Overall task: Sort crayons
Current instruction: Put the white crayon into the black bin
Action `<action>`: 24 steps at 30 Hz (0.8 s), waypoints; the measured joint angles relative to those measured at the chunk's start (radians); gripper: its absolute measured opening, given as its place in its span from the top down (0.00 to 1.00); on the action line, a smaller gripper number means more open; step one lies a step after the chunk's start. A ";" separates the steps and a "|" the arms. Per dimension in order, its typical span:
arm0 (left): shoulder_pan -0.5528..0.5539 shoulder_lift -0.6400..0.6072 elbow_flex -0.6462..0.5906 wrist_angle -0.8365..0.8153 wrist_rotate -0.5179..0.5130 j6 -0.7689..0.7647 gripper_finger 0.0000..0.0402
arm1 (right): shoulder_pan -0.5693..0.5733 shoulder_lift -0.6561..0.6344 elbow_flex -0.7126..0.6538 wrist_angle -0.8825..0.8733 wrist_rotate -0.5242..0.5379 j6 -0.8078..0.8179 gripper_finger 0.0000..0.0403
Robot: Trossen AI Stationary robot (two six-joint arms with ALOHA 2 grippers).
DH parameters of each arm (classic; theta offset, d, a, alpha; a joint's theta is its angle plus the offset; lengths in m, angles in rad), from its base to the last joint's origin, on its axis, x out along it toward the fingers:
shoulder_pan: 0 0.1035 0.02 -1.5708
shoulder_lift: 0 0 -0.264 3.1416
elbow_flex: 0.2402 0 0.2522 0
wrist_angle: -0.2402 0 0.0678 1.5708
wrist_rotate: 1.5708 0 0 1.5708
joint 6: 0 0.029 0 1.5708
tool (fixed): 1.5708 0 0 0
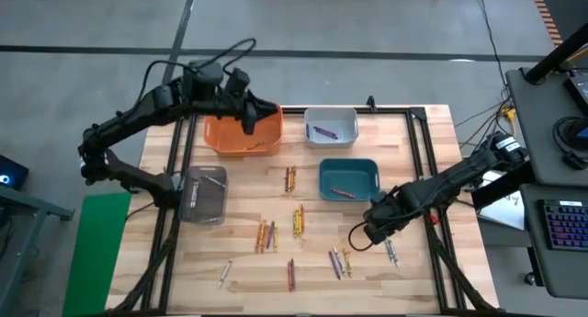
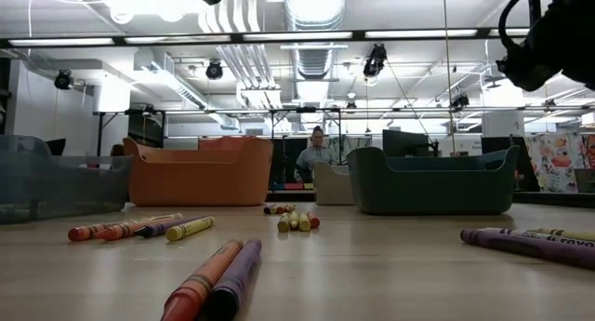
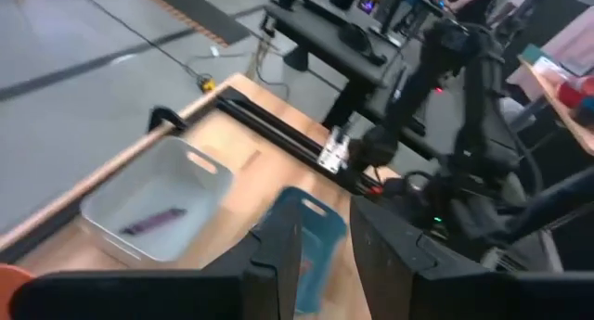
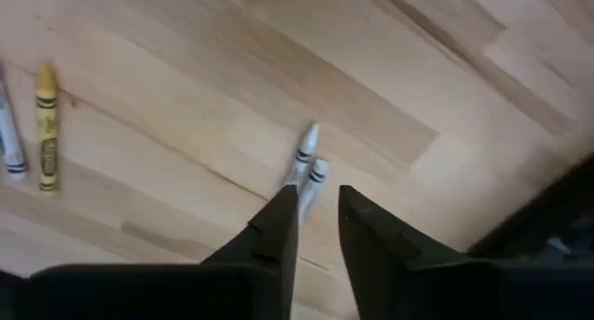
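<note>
Crayons (image 1: 297, 220) scattered on wooden table (image 1: 413, 280); both claws slightly open and empty; person (image 2: 317, 153) in workshop behind.

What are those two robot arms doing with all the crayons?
They are sorting crayons from the table into bins. The left pincer hangs over the orange bin. The right pincer sits low over two white crayons at the table's right side, with nothing gripped. Many crayons lie unsorted on the wood.

surface: wooden table (image 1: 418, 170) | on it: orange, white, teal, grey bins (image 1: 203, 195); scattered crayons (image 1: 298, 220)
</note>
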 joint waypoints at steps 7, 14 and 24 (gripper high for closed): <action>-0.189 -0.001 0.000 -0.061 -0.175 -0.096 0.81 | 0.003 0.000 -0.100 0.161 0.028 0.029 0.66; -0.310 -0.002 0.000 -0.119 -0.332 -0.185 0.81 | 0.010 0.001 -0.134 0.183 0.045 0.060 0.59; -0.383 -0.002 0.000 -0.155 -0.428 -0.233 0.81 | 0.087 0.070 -0.145 0.259 0.043 0.089 0.61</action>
